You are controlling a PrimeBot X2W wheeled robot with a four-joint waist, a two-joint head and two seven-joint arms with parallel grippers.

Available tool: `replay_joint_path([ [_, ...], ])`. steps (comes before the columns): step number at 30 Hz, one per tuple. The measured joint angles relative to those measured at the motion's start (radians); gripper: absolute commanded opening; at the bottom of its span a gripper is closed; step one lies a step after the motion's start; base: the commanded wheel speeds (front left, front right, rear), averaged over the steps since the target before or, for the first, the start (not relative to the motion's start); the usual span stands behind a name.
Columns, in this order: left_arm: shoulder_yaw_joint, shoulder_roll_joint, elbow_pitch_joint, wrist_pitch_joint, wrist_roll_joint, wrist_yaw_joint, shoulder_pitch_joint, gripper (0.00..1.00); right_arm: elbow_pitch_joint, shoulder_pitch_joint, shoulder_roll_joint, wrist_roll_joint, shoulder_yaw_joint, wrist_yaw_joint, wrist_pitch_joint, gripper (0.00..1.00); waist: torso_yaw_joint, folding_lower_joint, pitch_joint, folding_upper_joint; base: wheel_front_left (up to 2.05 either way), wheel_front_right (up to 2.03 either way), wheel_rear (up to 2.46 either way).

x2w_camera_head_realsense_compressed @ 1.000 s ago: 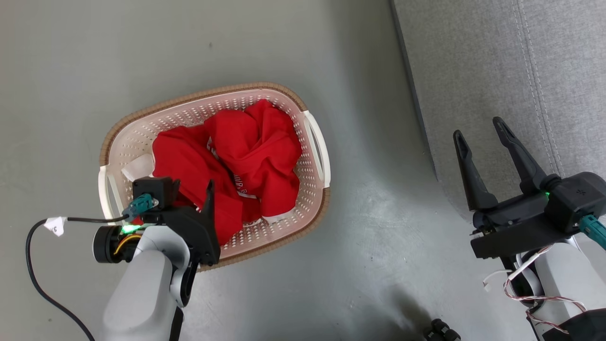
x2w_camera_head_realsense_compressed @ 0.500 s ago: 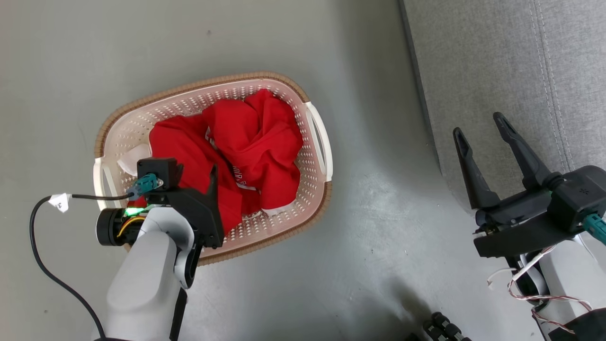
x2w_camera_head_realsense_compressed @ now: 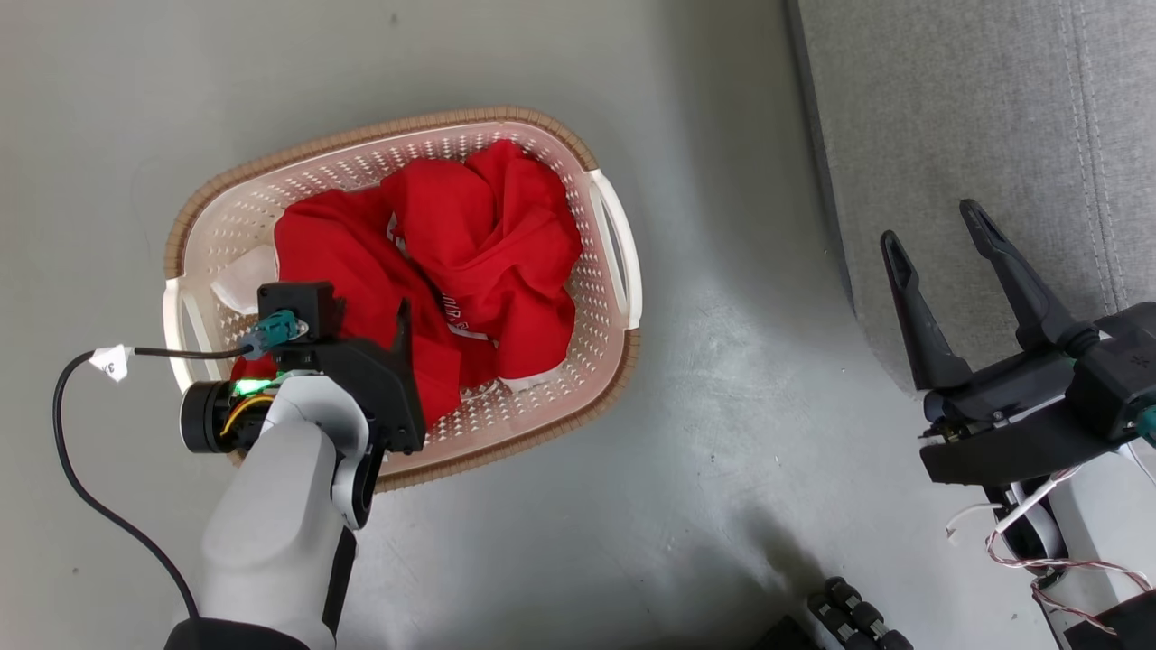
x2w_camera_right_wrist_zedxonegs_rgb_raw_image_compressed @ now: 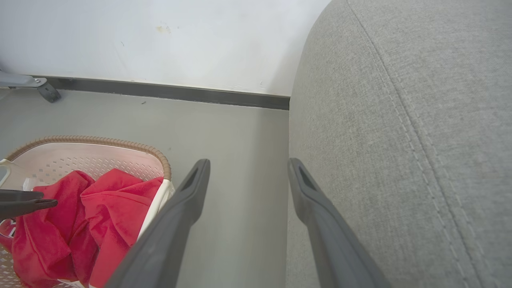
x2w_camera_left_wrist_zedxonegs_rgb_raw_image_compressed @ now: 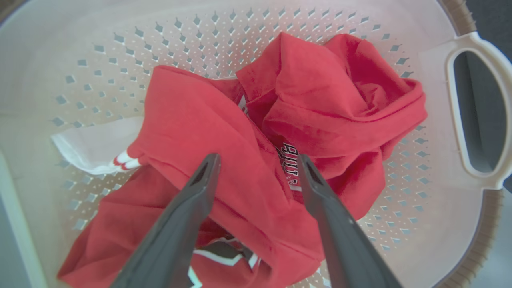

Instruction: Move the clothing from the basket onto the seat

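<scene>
The red clothing (x2w_camera_head_realsense_compressed: 470,262) lies bunched in the cream basket (x2w_camera_head_realsense_compressed: 226,226) on the floor, with a white striped part (x2w_camera_left_wrist_zedxonegs_rgb_raw_image_compressed: 88,144) spread to one side. My left gripper (x2w_camera_head_realsense_compressed: 397,320) hangs over the basket's near end and points down into it. In the left wrist view the left gripper (x2w_camera_left_wrist_zedxonegs_rgb_raw_image_compressed: 258,160) is open, its fingers astride a red fold of clothing (x2w_camera_left_wrist_zedxonegs_rgb_raw_image_compressed: 320,92) and close above it. My right gripper (x2w_camera_head_realsense_compressed: 932,226) is open and holds nothing, at the front edge of the grey seat (x2w_camera_head_realsense_compressed: 975,117). The right gripper (x2w_camera_right_wrist_zedxonegs_rgb_raw_image_compressed: 249,164) points along the gap between the seat (x2w_camera_right_wrist_zedxonegs_rgb_raw_image_compressed: 400,140) and the basket (x2w_camera_right_wrist_zedxonegs_rgb_raw_image_compressed: 92,140).
Grey floor (x2w_camera_head_realsense_compressed: 722,406) separates the basket from the seat. A black cable with a white tag (x2w_camera_head_realsense_compressed: 108,361) loops off my left wrist. A dark ribbed part (x2w_camera_head_realsense_compressed: 858,618) sits at the bottom edge. A white wall with a dark baseboard (x2w_camera_right_wrist_zedxonegs_rgb_raw_image_compressed: 180,93) stands beyond.
The whole head picture has shifted, so the camera moved. My left gripper has crept slightly farther over the clothing. Both grippers stay open.
</scene>
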Motion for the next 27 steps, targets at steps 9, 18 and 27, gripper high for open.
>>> replay_joint_path([
  [9, -0.018, -0.001, 0.031, -0.022, -0.042, 0.010, -0.026, 1.00, -0.022, 0.001, -0.007, -0.003, -0.003, 0.000, 0.000, 1.00, 0.003, 0.0000, 0.027, 0.0000, 0.00, 0.00, 0.00],
  [18, -0.042, -0.001, 0.055, -0.051, -0.064, 0.027, -0.049, 1.00, -0.030, 0.003, -0.011, -0.004, -0.011, 0.000, 0.000, 1.00, 0.005, 0.0001, 0.040, 0.0000, 0.00, 0.00, 0.00],
  [27, -0.078, -0.001, 0.075, -0.073, -0.102, 0.044, -0.075, 1.00, -0.032, 0.002, -0.010, -0.004, -0.004, 0.000, 0.000, 1.00, 0.005, 0.0000, 0.041, 0.0000, 0.00, 0.00, 0.00],
])
